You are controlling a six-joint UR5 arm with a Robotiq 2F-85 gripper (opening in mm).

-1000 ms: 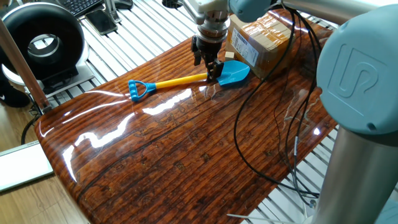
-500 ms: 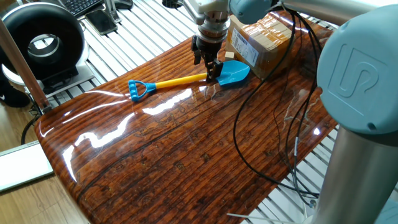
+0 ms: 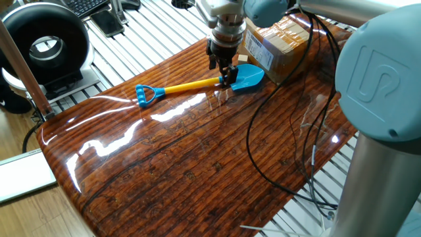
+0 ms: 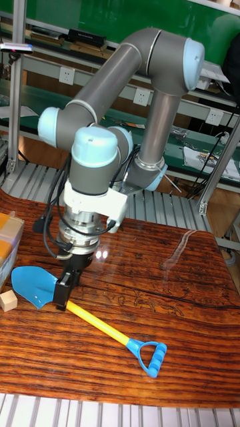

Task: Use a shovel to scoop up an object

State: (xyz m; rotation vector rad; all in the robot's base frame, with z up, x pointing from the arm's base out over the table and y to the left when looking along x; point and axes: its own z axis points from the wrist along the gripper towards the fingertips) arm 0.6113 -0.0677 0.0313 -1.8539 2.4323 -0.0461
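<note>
The shovel lies flat on the wooden table, its blue blade point(image 3: 250, 77) beside the cardboard box, its yellow shaft point(image 3: 191, 85) running left to the blue D-handle point(image 3: 146, 94). My gripper point(image 3: 226, 74) points straight down over the neck where shaft meets blade, its fingers open. In the tall fixed view the gripper point(image 4: 64, 292) stands on the same spot, with the blade point(image 4: 32, 285) to its left and the handle point(image 4: 151, 357) at lower right. The object, a tiny tan cube point(image 4: 8, 301), rests on the table just left of the blade. The fixed view shows it.
A taped brown cardboard box point(image 3: 276, 41) stands right behind the blade at the table's far edge. Black cables point(image 3: 263, 151) hang over the table's right side. A black ring-shaped device point(image 3: 45, 46) sits off the table at far left. The table edge point(image 3: 66, 191) runs along the front left.
The gripper's fingers have opened a little wider and shifted slightly right. The shovel has stayed in place.
</note>
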